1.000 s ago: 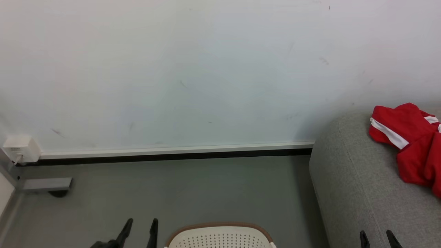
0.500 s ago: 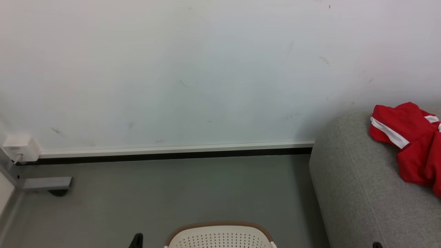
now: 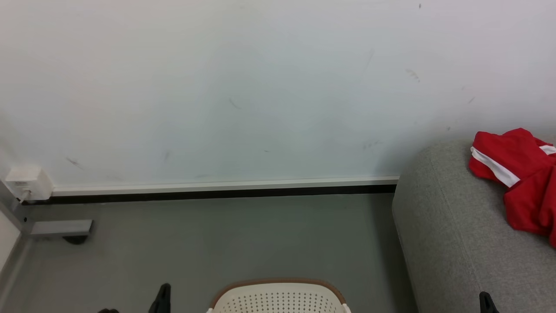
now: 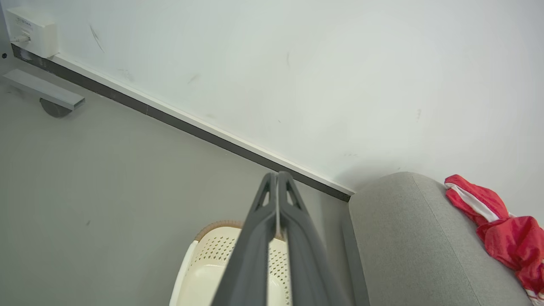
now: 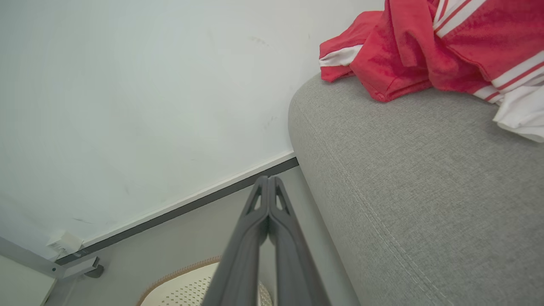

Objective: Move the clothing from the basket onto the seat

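Red clothing with white stripes (image 3: 517,174) lies bunched on the grey sofa (image 3: 451,234) at the right, near the wall. The cream basket (image 3: 278,298) with its brown rim stands on the floor at the bottom centre, left of the sofa's rounded end. My left gripper (image 3: 163,292) pokes up at the bottom edge, left of the basket. In the left wrist view my left gripper (image 4: 277,175) is shut on nothing above the basket (image 4: 212,263), whose visible inside is bare. My right gripper (image 5: 267,179) is shut and empty beside the sofa (image 5: 403,178), below the clothing (image 5: 420,46).
A pale wall with a dark baseboard (image 3: 217,193) runs behind the grey floor. A white socket box (image 3: 24,182) and a grey metal foot with a caster (image 3: 61,228) sit at the far left. Open floor lies between the basket and the wall.
Both grippers, open a second ago, dropped towards the bottom edge and now show as single closed tips. The head camera shifted slightly. Clothing and basket stayed put.
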Robot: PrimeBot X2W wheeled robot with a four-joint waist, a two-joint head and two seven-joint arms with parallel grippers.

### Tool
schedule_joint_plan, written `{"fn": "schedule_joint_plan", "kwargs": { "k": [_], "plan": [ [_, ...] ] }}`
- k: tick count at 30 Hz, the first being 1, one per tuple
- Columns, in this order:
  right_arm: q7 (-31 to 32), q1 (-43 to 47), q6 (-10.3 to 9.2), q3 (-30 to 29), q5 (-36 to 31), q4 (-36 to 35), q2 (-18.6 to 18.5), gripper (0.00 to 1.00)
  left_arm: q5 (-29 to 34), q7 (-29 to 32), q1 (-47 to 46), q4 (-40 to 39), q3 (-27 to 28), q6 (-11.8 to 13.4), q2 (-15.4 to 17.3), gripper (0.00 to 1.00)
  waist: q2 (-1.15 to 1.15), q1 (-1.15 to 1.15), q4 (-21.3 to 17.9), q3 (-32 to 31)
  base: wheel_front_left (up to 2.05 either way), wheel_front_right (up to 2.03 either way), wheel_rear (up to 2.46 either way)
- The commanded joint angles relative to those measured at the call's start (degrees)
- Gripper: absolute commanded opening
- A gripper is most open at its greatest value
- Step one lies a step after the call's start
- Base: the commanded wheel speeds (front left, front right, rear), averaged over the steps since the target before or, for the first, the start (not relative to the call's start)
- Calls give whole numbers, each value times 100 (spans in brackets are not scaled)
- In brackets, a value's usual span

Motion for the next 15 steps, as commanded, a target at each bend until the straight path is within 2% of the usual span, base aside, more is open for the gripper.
{"fn": "schedule_joint_plan", "kwargs": {
  "k": [1, 15],
  "plan": [
    [44, -161, -3, -32, 202, -107, -56, 0, -226, 33, -158, -118, 49, -29, 18, 0, 0, 0, 3, 3, 0, 0, 0],
    [344, -353, -4, -95, 1392, -179, -66, 0, -1423, 343, -272, -242, 200, -53, 25, 0, 0, 0, 43, 45, 0, 0, 0]
  ]
}}
